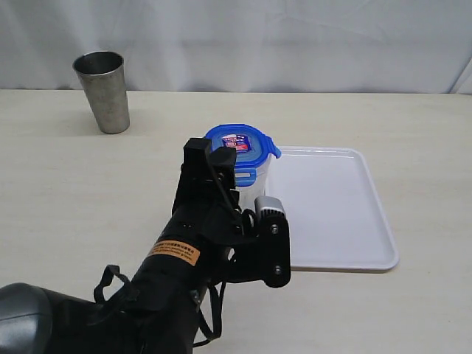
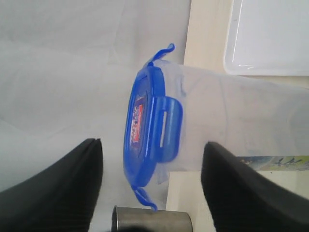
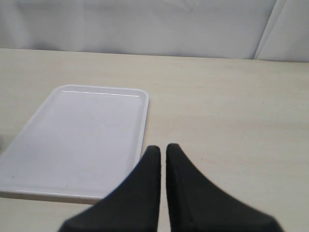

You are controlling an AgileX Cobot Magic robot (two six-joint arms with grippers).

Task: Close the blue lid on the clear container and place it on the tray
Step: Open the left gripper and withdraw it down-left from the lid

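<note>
The blue lid [image 1: 240, 141] sits on top of the clear container [image 1: 249, 177], which stands upright on the table just left of the white tray [image 1: 332, 210]. In the left wrist view the lid's [image 2: 145, 130] near flap is folded down against the container [image 2: 231, 121]; two side flaps stick out. My left gripper [image 1: 212, 158] is turned on its side just in front of the lid, open, its fingers [image 2: 72, 188] clear of it and holding nothing. My right gripper [image 3: 163, 147] is shut and empty above the table beside the tray [image 3: 77, 140].
A shiny steel cup [image 1: 103, 90] stands at the back left of the table, and its rim [image 2: 152, 218] shows in the left wrist view. The left arm's black body [image 1: 184, 258] fills the near middle. A white curtain hangs behind the table.
</note>
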